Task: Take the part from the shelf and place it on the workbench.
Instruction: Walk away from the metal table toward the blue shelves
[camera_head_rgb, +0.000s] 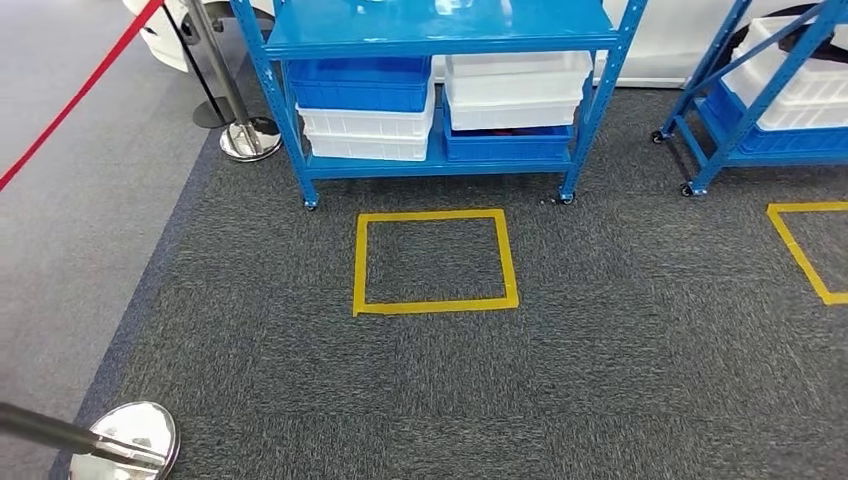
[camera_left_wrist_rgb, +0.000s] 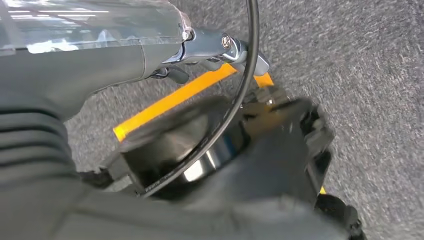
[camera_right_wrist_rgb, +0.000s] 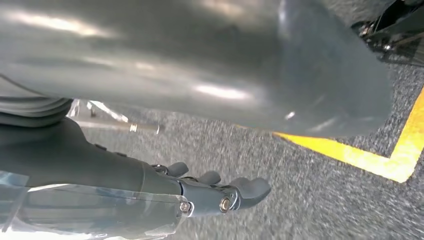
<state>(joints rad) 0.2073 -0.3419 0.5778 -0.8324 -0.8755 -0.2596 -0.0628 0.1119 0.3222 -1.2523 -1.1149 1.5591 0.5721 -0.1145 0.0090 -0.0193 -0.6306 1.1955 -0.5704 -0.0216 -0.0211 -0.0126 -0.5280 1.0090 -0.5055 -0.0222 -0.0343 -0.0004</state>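
Shelf (camera_head_rgb: 440, 40) stands behind a yellow tape square (camera_head_rgb: 435, 262); right hand (camera_right_wrist_rgb: 215, 192) hangs with fingers (camera_right_wrist_rgb: 252, 187) loosely extended, empty; left hand's (camera_left_wrist_rgb: 200, 50) grasp cannot be told.

The head view looks forward and down from high up at dark grey carpet (camera_head_rgb: 600, 370), a yellow tape square (camera_head_rgb: 435, 260) mid-frame and a blue metal shelf (camera_head_rgb: 440, 100) at the top. Both wrist views sit close above that carpet, each catching yellow tape (camera_left_wrist_rgb: 170, 100) (camera_right_wrist_rgb: 370, 157).
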